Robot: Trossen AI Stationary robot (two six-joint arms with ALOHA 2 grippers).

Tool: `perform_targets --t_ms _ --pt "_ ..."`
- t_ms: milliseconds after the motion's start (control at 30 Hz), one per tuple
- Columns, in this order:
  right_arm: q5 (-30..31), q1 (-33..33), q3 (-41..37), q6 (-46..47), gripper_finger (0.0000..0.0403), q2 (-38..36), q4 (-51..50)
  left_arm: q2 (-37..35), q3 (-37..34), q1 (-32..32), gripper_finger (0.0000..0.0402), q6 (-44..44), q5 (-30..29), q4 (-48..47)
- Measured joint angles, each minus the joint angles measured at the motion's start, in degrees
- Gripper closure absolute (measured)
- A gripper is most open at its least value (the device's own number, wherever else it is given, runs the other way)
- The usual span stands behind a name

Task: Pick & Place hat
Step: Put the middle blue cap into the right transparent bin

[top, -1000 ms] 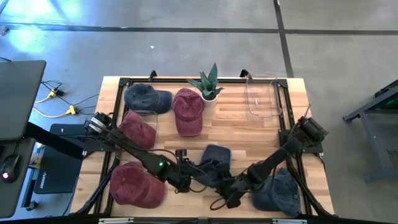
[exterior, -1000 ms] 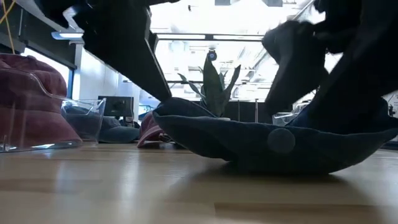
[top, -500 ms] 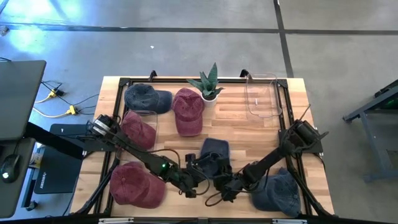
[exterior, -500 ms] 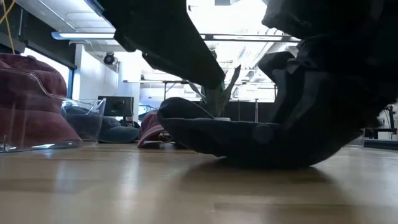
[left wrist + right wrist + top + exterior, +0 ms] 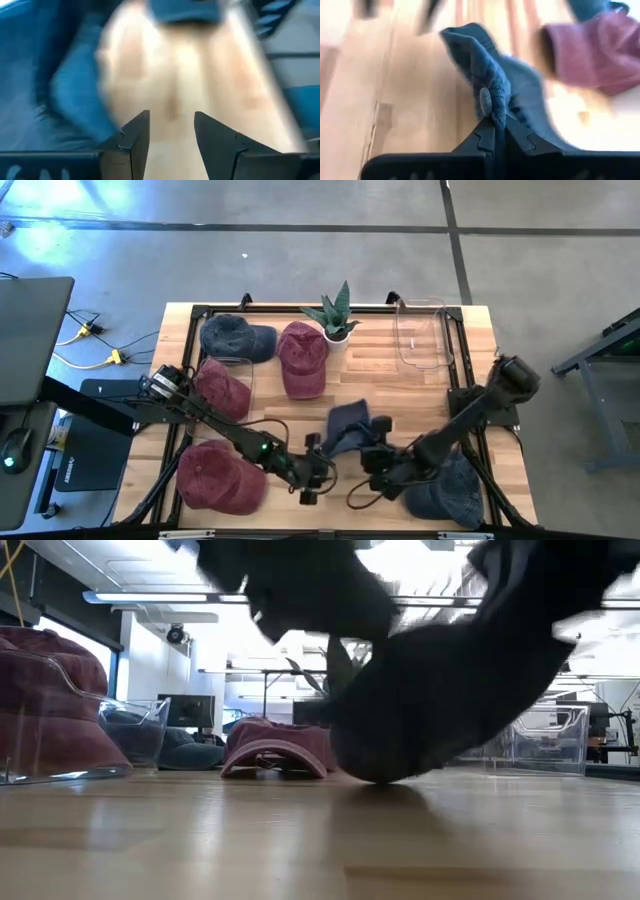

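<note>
A dark blue hat (image 5: 347,421) sits at the middle of the table near its front edge and shows as a dark bulk (image 5: 440,690) in the low view. My right gripper (image 5: 377,452) is shut on it, at its near right side. My left gripper (image 5: 320,471) stands open just near and left of the hat; only bare wood shows between its fingers (image 5: 171,131), and blue cloth lies beside one of them. My right gripper pinches a bunched fold of the hat's crown beside the top button (image 5: 485,101) between its two fingers (image 5: 480,136). It comes slanting down from the table's near right. The hat is tilted up, and its lowest part (image 5: 385,772) looks to rest on the table.
Red hats lie at the far middle (image 5: 302,358), in a clear bin at the left (image 5: 221,387) and at the near left (image 5: 220,477). Blue hats lie at the far left (image 5: 237,337) and near right (image 5: 445,487). A potted plant (image 5: 335,315) and a clear bin (image 5: 420,335) stand at the back.
My right gripper has shut on the blue hat's crown and gone up and toward the table's far side. The hat, which lay low and wide on the table, is pulled up on its right side and tilted. My left gripper has shifted a little toward the right and tipped up.
</note>
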Motion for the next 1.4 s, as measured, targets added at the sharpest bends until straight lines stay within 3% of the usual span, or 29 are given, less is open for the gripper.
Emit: perform_targets --t_ms 133,267,467,700,767,1033,1400 --pt "0.52 0.91 0.0 -2.16 0.0397 -8.28 -0.96 -0.12 0.04 0.01 0.0252 2.97 7.37 6.52" --pt "-0.37 0.93 0.0 -4.19 0.0399 -16.71 -1.13 -0.38 0.04 0.37 0.0252 3.1 9.92 7.95" --pt "-10.8 -4.8 0.0 -7.08 0.04 -28.03 -4.28 -7.55 0.35 -0.99 0.0252 3.87 8.26 0.44" --pt "-17.72 -19.19 0.0 -10.03 0.04 -38.44 -11.4 -10.76 -2.0 -2.61 0.0252 4.76 -4.52 -7.61" --pt "-19.13 -24.12 0.0 -12.18 0.0401 -40.2 -11.93 -11.11 -5.07 -2.46 0.0252 3.4 -3.56 -6.68" --pt "-28.4 -44.27 0.0 -23.91 0.0401 -42.29 -8.99 -10.81 -18.2 2.47 0.0252 0.3 1.3 15.01" --pt "-30.56 -63.63 6.14 -33.5 0.0402 -40.1 -7.85 -10.92 -19.11 2.64 0.0252 1.09 2.79 16.42"
